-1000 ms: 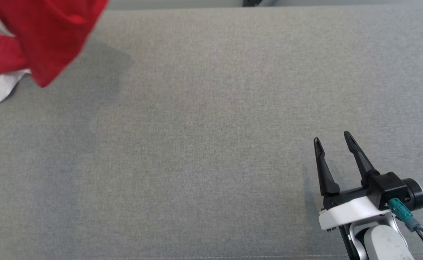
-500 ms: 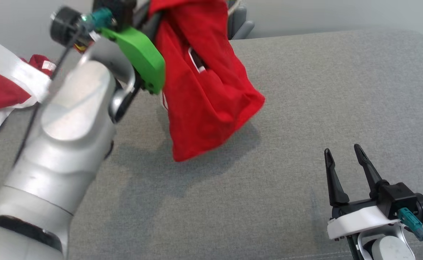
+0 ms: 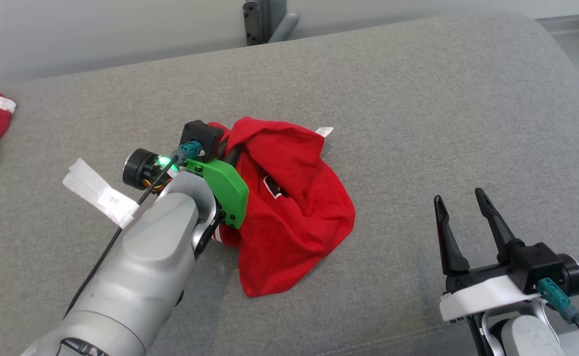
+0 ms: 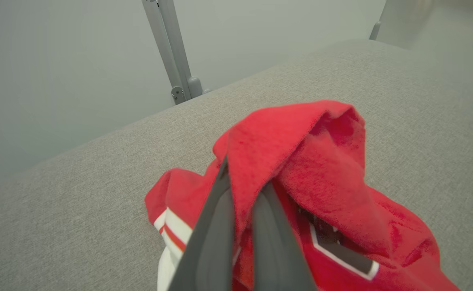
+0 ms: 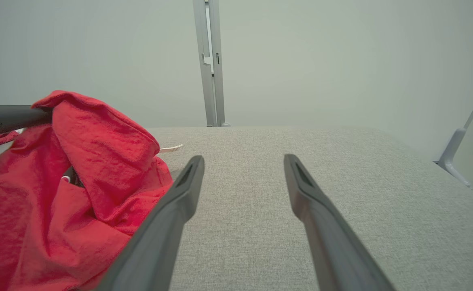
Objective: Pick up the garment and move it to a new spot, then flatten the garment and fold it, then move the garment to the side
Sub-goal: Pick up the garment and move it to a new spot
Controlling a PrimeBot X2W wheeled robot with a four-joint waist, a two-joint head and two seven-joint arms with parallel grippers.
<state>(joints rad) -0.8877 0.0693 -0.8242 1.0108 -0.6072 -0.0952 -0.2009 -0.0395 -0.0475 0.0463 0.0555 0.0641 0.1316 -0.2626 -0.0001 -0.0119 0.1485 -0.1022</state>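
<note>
Left wrist view: my left gripper (image 4: 244,178) pinches a raised fold of the red garment (image 4: 333,169), heaped mid grey cushion (image 3: 418,99); right gripper (image 3: 458,194) gapes empty; cloth light and limp, I judge, so best taken by a hem.

The head view has shifted, so the camera has moved: a second ago the grey surface's far edge, a thin strip of wall (image 3: 96,34) and the foot of a post (image 3: 265,20) showed at the top of the frame, and now more of them shows. The garment (image 3: 294,217) was a blurred red shape at the upper left. Half a second ago it hung at the top centre from the left gripper (image 4: 242,178), clear of the surface. Now it lies bunched on the surface left of centre, its upper fold still pinched. The left arm (image 3: 146,257), unseen a second ago, has come down from the upper left to the lower left. A white tag (image 3: 325,131) now shows.
</note>
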